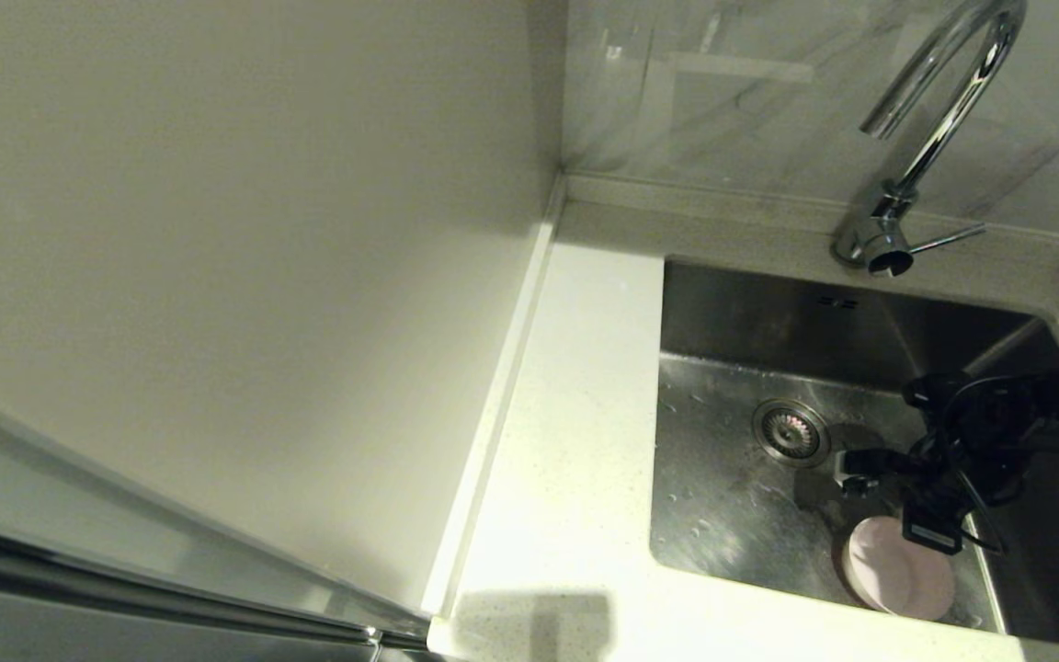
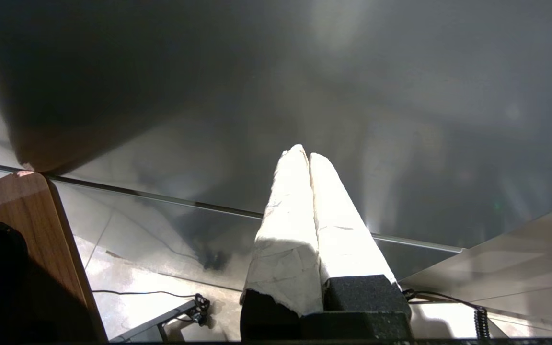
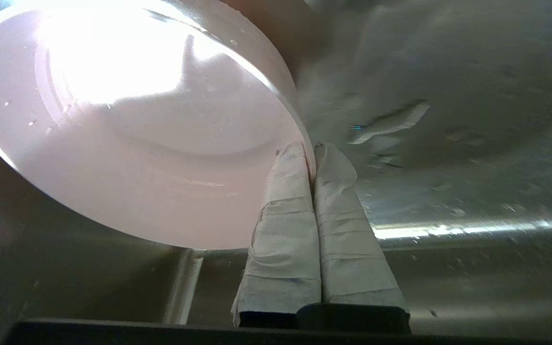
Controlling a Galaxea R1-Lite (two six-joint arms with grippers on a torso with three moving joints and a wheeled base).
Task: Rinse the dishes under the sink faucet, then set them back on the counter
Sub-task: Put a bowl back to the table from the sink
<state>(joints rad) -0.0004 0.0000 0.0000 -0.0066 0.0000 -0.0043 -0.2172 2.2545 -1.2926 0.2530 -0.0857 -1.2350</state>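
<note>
Bowl [image 3: 127, 143] rim pinched by right end effector [image 3: 311, 155].

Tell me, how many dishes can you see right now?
1: a pink bowl in the sink, its rim pinched by the right gripper. The arm may hide others.

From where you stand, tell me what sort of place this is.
Most likely a kitchen: a stainless steel sink set in a white counter, a chrome gooseneck faucet behind it, and a pink bowl in the basin.
</note>
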